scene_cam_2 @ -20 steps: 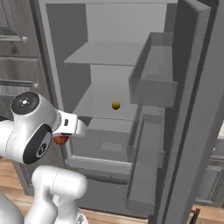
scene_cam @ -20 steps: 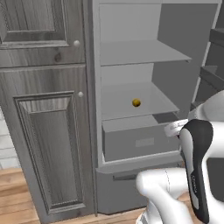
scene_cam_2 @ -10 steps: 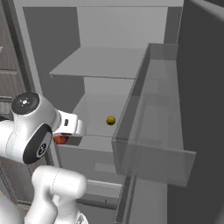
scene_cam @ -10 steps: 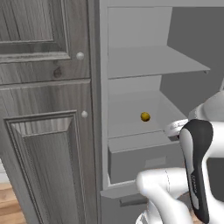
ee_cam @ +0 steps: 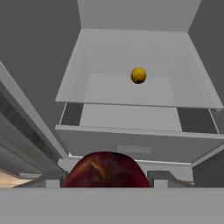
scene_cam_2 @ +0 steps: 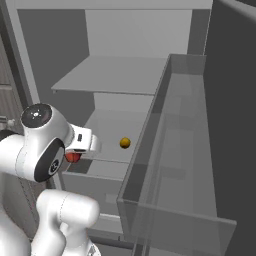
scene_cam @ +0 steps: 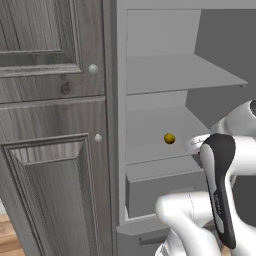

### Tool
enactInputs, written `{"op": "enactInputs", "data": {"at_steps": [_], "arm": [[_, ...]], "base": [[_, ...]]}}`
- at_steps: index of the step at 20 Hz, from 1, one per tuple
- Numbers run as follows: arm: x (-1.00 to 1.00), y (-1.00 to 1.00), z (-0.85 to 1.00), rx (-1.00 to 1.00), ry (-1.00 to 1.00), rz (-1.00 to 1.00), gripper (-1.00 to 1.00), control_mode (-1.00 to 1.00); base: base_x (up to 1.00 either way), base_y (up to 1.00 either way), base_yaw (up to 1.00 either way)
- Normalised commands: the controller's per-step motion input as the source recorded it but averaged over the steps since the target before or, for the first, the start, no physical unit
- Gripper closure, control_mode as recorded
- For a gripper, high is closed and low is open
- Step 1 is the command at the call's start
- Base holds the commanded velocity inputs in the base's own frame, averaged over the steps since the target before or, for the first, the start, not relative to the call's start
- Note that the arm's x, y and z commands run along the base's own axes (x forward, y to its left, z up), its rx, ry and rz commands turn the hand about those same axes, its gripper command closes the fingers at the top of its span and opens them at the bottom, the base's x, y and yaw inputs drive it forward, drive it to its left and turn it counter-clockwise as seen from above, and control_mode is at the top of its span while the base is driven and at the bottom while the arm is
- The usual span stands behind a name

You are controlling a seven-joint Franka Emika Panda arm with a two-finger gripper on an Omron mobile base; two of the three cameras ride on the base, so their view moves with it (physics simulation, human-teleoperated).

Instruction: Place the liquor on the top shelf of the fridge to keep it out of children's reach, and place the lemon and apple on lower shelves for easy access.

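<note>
Glossy round apple (ee_cam: pixel 105 169) in hand (ee_cam: pixel 105 177)

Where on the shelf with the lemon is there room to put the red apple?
The lemon sits alone near the middle of its lower shelf. Bare grey lies on both sides of it, out to the fridge walls, and in front, up to the shelf's edge above the drawer box. The apple sits between the fingers.

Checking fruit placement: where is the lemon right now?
The lemon sits alone on a lower fridge shelf, just above the grey drawer; in the hand view it lies straight ahead, beyond the apple.
</note>
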Motion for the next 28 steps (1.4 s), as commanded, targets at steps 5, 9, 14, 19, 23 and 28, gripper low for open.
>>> {"op": "enactInputs", "data": {"at_steps": [5,9,14,19,23,28], "arm": [[0.29,0.00,-0.26,0.00,0.00,0.00,1.00,-1.00],[0.31,0.00,-0.27,0.00,0.00,0.00,1.00,-1.00],[0.38,0.00,-0.23,0.00,0.00,0.00,1.00,-1.00],[0.31,-0.11,-0.21,0.00,0.00,0.00,1.00,-1.00],[0.32,-0.29,-0.25,0.01,0.00,0.00,1.00,-1.00],[0.36,-0.24,-0.23,0.02,0.00,0.00,1.00,-1.00]], "base": [[0.00,0.00,0.00],[0.00,0.00,0.00],[0.00,0.00,0.00],[0.00,0.00,0.00],[0.00,0.00,0.00],[0.00,0.00,0.00]]}}
